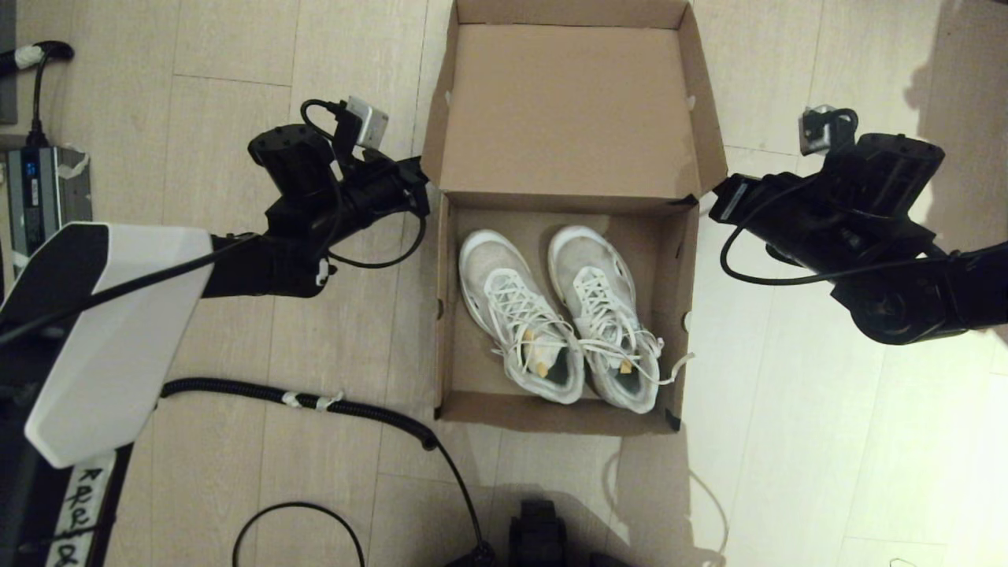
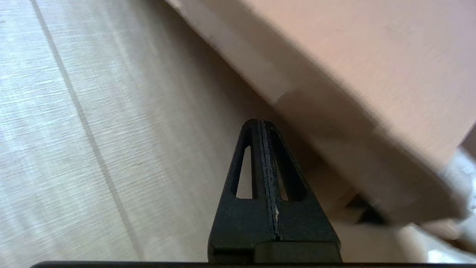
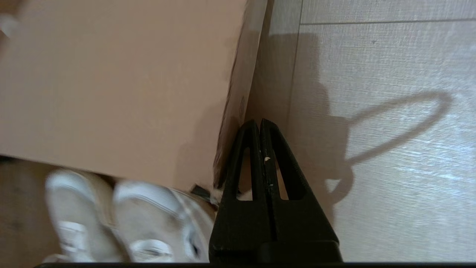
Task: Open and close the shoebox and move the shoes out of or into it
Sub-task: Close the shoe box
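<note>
With both closed, empty grippers, left gripper (image 1: 421,189) and right gripper (image 1: 718,201), flanking the lid (image 1: 567,110), the shoebox (image 1: 453,346) stands open over the shoes (image 1: 563,315), likely awaiting closure.

One open shoebox (image 1: 568,110), two white shoes (image 1: 565,315), two arms.

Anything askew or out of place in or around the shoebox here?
One thing: a white lace from the right-hand one of the shoes trails over the side wall of the shoebox. Otherwise both sit neatly inside, lid open.
</note>
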{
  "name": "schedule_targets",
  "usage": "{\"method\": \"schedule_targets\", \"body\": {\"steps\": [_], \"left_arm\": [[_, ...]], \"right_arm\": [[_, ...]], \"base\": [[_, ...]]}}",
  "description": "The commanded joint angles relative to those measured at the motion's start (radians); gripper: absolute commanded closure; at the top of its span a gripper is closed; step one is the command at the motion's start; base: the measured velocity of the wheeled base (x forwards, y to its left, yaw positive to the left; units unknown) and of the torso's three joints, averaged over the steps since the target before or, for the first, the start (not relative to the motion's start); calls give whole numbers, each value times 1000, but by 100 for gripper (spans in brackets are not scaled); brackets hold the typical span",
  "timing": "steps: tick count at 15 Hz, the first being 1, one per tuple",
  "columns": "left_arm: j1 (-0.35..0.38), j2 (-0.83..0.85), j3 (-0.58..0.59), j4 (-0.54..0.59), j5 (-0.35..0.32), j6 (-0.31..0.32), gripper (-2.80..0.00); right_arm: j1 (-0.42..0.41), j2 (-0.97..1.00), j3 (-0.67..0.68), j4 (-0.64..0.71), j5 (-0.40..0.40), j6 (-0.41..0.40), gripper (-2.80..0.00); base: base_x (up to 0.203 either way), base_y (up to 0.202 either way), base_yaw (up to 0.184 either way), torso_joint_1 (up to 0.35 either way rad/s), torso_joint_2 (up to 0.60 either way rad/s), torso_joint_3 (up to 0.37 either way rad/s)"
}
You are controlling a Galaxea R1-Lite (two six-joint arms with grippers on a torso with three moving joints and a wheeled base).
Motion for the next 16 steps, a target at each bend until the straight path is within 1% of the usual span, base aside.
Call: {"method": "schedule_targets", "body": {"steps": [1,2,3,4,5,6,7,8,10,11,12,14,15,16], "left_arm": [[-1,-6,0,-5,-3,-9,0],[-4,-6,0,-5,-2,-13,0],[-7,-6,0,-5,-1,-27,0],[-7,-6,0,-5,-1,-46,0],[-7,-6,0,-6,2,-64,0],[-7,0,0,-6,15,-73,0],[-7,5,0,-7,23,-73,0],[-7,6,2,-7,24,-73,0],[-4,11,2,-7,23,-74,0],[-1,11,2,-6,21,-75,0],[2,11,2,-1,12,-77,0],[10,9,0,2,-22,-85,0],[10,9,2,4,-27,-85,0],[10,11,2,3,-26,-88,0]], "right_arm": [[-2,-20,-3,-9,28,77,0],[-5,-32,-3,-11,54,142,0],[-14,-38,-2,-13,76,171,0],[-22,-37,5,-23,97,175,0],[-32,-35,12,-39,137,185,0],[-41,-28,27,-54,166,201,0],[-42,-14,29,-57,170,192,0],[-46,-2,30,-56,170,145,0],[-56,25,38,-29,168,-17,0],[-61,31,35,4,170,-37,0],[-62,31,24,21,188,-40,0],[-69,43,0,22,292,-41,0],[-81,51,-20,21,339,-42,0],[-84,63,-36,19,354,-44,0]], "base": [[0,0,0,0,0,0],[0,0,0,0,0,0],[0,0,0,0,0,0],[0,0,0,0,0,0],[0,0,0,0,0,0],[0,0,0,0,0,0],[0,0,0,0,0,0],[0,0,0,0,0,0],[0,0,0,0,0,0],[0,0,0,0,0,0],[0,0,0,0,0,0],[0,0,0,0,0,0],[0,0,0,0,0,0],[0,0,0,0,0,0]]}}
